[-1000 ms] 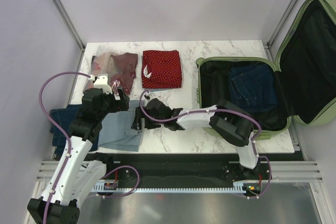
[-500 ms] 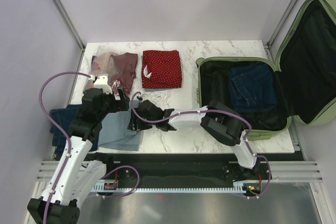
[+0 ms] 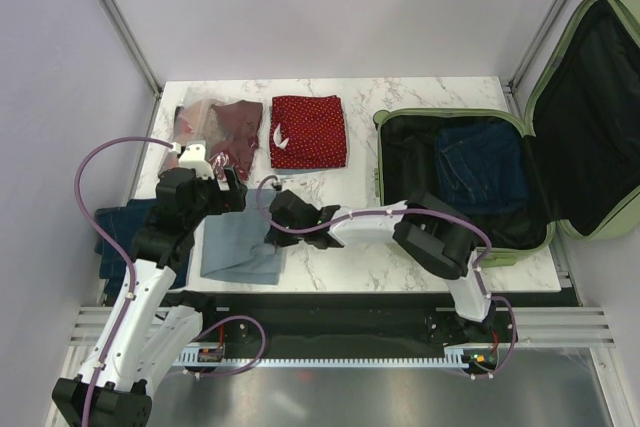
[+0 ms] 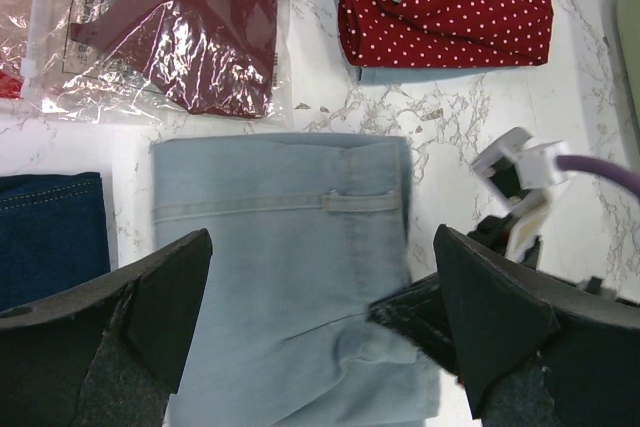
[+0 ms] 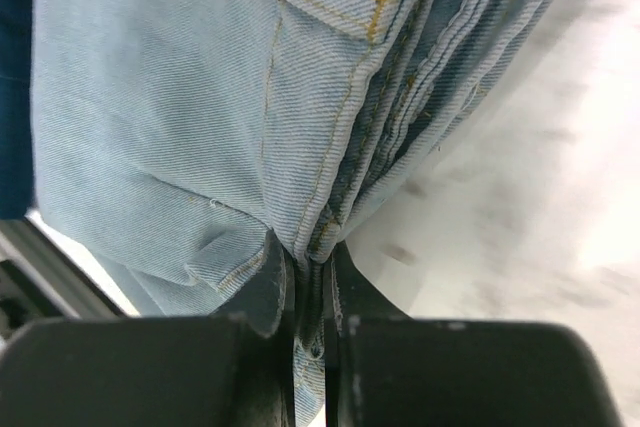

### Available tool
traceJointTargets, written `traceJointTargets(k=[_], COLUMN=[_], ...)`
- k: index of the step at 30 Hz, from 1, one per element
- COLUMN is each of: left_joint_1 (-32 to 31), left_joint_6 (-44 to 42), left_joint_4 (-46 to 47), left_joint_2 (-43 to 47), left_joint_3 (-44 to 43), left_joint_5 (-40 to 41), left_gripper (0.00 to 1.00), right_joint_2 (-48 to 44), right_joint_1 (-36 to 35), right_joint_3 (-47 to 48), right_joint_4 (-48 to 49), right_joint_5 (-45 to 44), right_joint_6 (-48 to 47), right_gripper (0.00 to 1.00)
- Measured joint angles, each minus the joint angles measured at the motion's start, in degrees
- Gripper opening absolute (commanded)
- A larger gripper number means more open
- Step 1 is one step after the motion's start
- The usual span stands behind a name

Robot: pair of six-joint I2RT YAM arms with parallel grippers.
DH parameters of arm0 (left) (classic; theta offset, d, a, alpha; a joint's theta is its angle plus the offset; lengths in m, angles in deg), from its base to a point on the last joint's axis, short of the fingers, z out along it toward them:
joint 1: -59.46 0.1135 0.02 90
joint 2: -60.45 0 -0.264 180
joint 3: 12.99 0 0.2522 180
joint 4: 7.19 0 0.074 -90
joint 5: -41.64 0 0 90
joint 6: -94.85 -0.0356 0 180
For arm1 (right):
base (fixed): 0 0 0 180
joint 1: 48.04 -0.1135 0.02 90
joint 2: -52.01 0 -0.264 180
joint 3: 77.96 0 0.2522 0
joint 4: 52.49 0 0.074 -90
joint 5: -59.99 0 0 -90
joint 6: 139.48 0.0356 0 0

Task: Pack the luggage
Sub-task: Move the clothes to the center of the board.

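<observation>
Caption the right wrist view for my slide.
The right gripper pinches the folded edge of the light-blue jeans, with the marble table blurred behind.

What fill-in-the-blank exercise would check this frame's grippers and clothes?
1. The right gripper pinches the light blue jeans; the left gripper above them is ____.
2. Folded dark blue jeans lie inside the open sage-green ____.
3. The folded polka-dot garment is ____.
Missing words: open; luggage; red.
</observation>
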Motion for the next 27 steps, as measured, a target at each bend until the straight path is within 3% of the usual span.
traceJointTargets(k=[10, 17, 20, 27], left_joint_1=[0.0, 0.0, 0.0, 0.0], left_joint_6=[0.0, 0.0, 0.0, 0.0], left_joint_4=[0.0, 0.0, 0.0, 0.0], left_joint_2=[-0.2, -2.7, -3.3, -3.9], left_joint_3=[0.0, 0.0, 0.0, 0.0], left_joint_5=[-0.2, -2.6, -3.3, -4.4], left_gripper=[1.0, 1.0, 1.0, 1.0], right_joint_2=[-15.1, -20.2, -20.8, -21.7], right_joint_1=[10.7, 14.1, 14.5, 15.9], right_joint_3=[-13.9, -17.5, -18.1, -19.8], right_joint_4=[-10.1, -15.8, -16.3, -15.7], right_joint_5=[-3.0, -6.7, -7.0, -6.9], right_joint_6=[-8.0, -12.3, -13.0, -12.1], right_gripper=[0.0, 0.04, 0.16, 0.62])
